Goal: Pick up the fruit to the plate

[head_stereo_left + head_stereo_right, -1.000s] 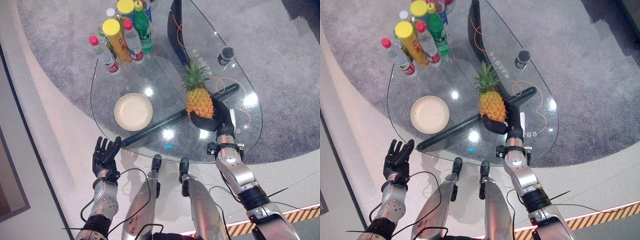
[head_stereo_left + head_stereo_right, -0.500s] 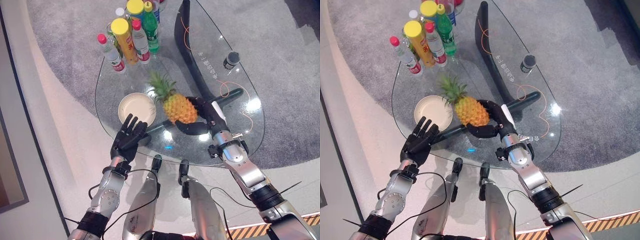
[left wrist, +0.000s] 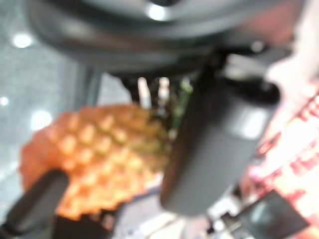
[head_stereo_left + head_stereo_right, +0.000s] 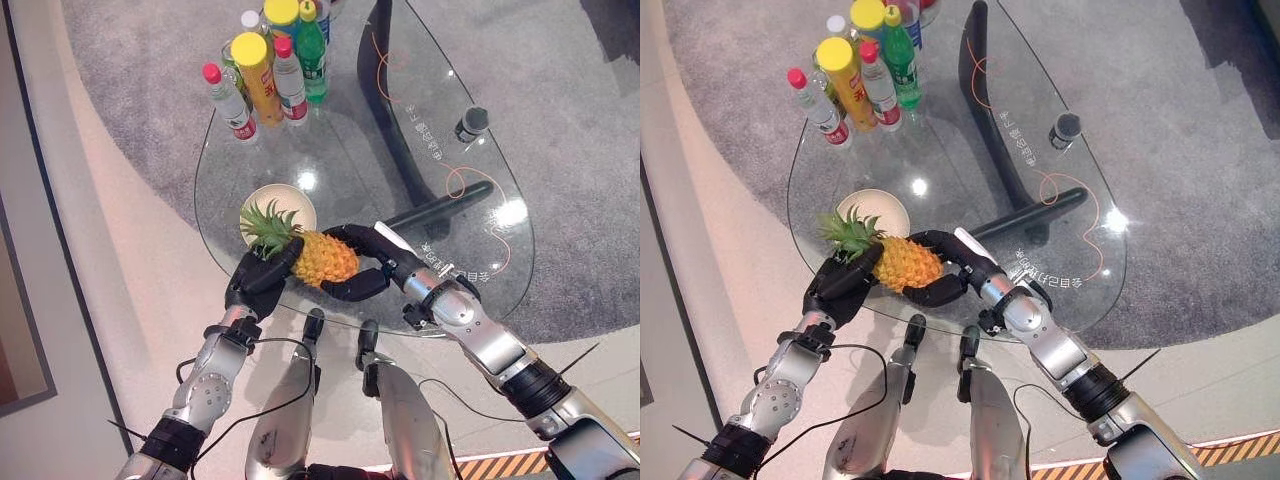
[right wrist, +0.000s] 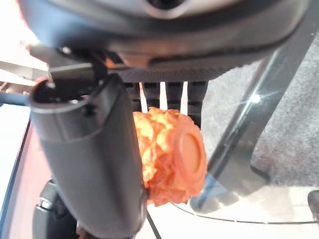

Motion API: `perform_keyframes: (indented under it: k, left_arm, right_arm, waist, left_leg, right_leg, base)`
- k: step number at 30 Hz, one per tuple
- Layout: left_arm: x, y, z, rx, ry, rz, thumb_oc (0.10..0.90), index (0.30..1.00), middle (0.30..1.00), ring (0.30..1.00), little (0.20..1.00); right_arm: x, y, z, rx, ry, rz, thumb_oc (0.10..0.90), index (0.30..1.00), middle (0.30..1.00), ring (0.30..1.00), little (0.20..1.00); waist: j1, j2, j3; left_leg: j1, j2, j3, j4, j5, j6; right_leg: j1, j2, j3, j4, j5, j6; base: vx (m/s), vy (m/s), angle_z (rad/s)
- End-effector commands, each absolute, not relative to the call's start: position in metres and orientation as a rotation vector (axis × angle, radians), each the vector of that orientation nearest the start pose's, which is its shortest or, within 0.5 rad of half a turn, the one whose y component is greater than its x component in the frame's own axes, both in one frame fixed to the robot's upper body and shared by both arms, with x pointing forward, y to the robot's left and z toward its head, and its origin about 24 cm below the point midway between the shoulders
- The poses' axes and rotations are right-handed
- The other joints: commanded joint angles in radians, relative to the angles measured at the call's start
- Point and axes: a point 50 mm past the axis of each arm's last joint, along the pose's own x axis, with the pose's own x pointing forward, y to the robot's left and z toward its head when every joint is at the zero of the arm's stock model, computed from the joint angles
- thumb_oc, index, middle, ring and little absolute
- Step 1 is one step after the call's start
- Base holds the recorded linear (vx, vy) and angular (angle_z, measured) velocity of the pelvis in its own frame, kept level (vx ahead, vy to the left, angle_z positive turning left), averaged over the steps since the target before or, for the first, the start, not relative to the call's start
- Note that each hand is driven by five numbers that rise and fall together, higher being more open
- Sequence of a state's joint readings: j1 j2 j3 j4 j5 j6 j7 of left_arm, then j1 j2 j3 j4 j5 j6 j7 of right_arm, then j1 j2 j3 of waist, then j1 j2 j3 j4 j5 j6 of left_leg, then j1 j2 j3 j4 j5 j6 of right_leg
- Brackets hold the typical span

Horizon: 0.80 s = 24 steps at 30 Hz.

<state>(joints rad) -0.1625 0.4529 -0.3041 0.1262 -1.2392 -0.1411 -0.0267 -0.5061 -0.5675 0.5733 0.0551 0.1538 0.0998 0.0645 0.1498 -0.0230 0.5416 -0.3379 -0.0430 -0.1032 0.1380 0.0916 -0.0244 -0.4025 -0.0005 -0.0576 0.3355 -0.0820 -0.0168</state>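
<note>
— Currently listed, item one?
— Pineapple point(image 4: 322, 257): lying on its side, raised over the near edge of the glass bench point(image 4: 470, 260), leafy crown pointing toward the robot's left, just beside the plate point(image 4: 297, 199).

— Holder?
— Right hand point(image 4: 362, 262): fingers and thumb curled round the fruit's body from the right. Its wrist view shows the base of the pineapple point(image 5: 172, 158) clasped between thumb and fingers.

— Second holder?
— Left hand point(image 4: 258, 282): at the crown end, fingers not yet closed round the fruit where leaves meet body; its wrist view has the pineapple point(image 3: 94, 157) between thumb and fingers.

— Plate status?
— Cream, round, resting on the bench; the crown overlaps its near rim as seen from above. The leaves do not touch it.

— Other stock?
— Cluster of bottles point(image 4: 268, 62) upright at the far edge of the bench; a small dark cylinder point(image 4: 471, 123) at the far right; an orange cable point(image 4: 470, 178) trailing across the glass.
</note>
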Motion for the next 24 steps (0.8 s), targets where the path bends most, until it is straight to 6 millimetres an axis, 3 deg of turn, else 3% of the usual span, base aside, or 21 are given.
perform_keyframes:
  k: [1,7,13,24]
  left_arm:
    - [0.280,0.149,0.124,-0.762,-0.224,-0.434,0.800,0.900,0.900,0.900,0.900]
    - [0.278,0.140,0.126,-0.748,-0.208,-0.489,0.800,0.900,0.900,0.900,0.900]
    - [0.278,0.149,0.135,-0.790,-0.309,-0.442,0.800,0.900,0.900,0.900,0.900]
    - [0.275,0.158,0.140,-0.877,-0.396,-0.422,0.800,0.900,0.900,0.900,0.900]
  right_arm:
    - [0.277,-0.056,0.170,-0.547,-0.498,0.825,0.100,0.300,0.300,0.300,0.200]
    - [0.274,-0.045,0.174,-0.554,-0.518,0.893,0.100,0.300,0.300,0.300,0.200]
    - [0.264,-0.034,0.163,-0.604,-0.449,1.083,0.100,0.300,0.300,0.300,0.200]
    - [0.271,-0.022,0.160,-0.541,-0.445,1.069,0.100,0.300,0.300,0.300,0.200]
  waist:
    - [-0.009,-0.020,-0.022]
    - [-0.001,-0.024,-0.022]
    - [0.015,-0.033,-0.022]
    - [0.060,-0.073,-0.022]
  left_leg:
    - [-0.015,-0.082,-0.029,0.099,-0.079,0.065]
    - [-0.010,-0.087,-0.044,0.093,-0.081,0.070]
    - [0.006,-0.086,-0.056,0.086,-0.084,0.071]
    - [0.008,-0.086,-0.092,0.093,-0.101,0.068]
  right_leg:
    - [0.096,-0.007,-0.033,-0.118,0.074,0.039]
    - [0.097,-0.004,-0.026,-0.120,0.078,0.041]
    - [0.110,-0.004,-0.027,-0.121,0.076,0.045]
    - [0.131,0.000,-0.058,-0.132,0.075,0.044]
  base:
    - [-0.01,-0.016,0.06]
    - [0.01,-0.006,0.12]
    - [0.03,-0.020,0.03]
    - [0.04,-0.076,0.07]
